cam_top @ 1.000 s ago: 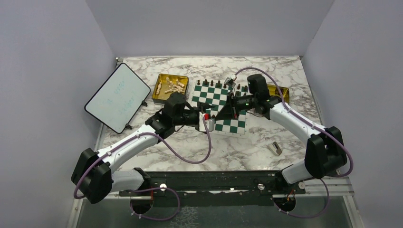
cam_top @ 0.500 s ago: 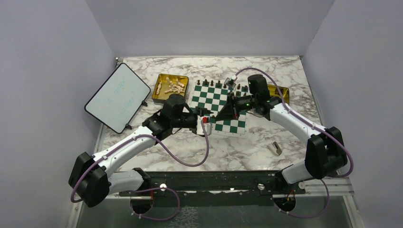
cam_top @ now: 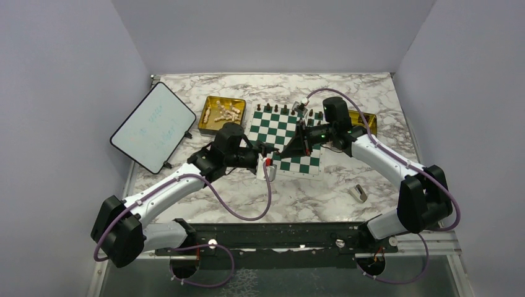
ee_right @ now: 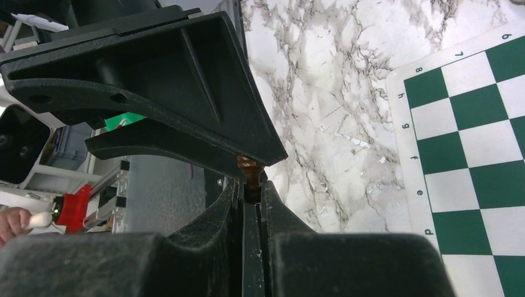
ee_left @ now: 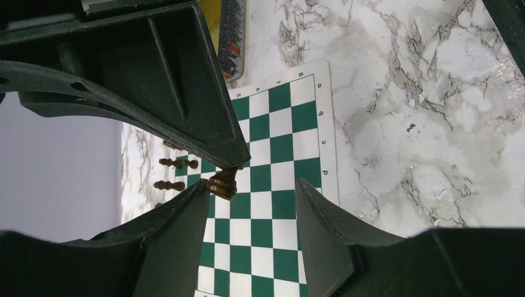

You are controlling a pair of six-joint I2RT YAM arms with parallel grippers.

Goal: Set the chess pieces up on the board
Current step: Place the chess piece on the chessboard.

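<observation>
Tray [cam_top: 221,98] at ten o'clock of the board [cam_top: 301,162], cream chess pieces [cam_top: 226,113] heaped inside. We see the left gripper [ee_left: 252,185], jaws apart, above the green squares. At its three o'clock the right gripper [ee_right: 251,184] pinches a dark piece [ee_right: 249,166].
</observation>
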